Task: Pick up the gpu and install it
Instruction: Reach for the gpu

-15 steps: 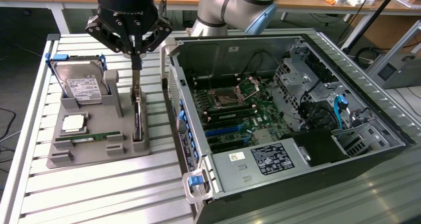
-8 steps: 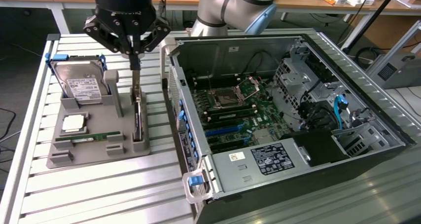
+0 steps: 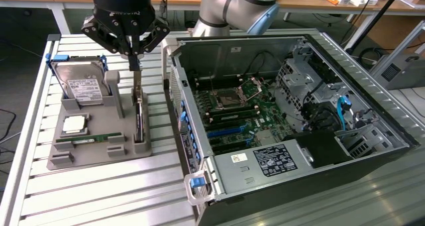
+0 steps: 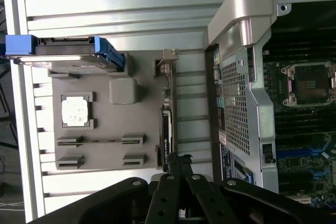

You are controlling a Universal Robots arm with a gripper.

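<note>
The gpu [image 3: 139, 119] is a thin dark card with a silver bracket at its far end. It stands on edge in a slot of the grey holder tray [image 3: 93, 154]. My gripper [image 3: 135, 65] hangs straight above the bracket end with its fingers shut together, the tips just over the card's top edge and nothing visibly between them. In the wrist view the shut fingertips [image 4: 178, 157] line up with the end of the gpu [image 4: 166, 124]. The open computer case [image 3: 279, 111] lies at the exterior view's right, its motherboard and blue expansion slots [image 3: 222, 131] exposed.
On the same tray are a silver hard drive [image 3: 81, 81] in a blue frame, a processor chip [image 3: 74, 124] and a green memory stick [image 3: 89, 138]. The case's perforated side wall [image 4: 236, 103] rises close beside the tray. Everything rests on a slatted metal table [image 3: 99, 196].
</note>
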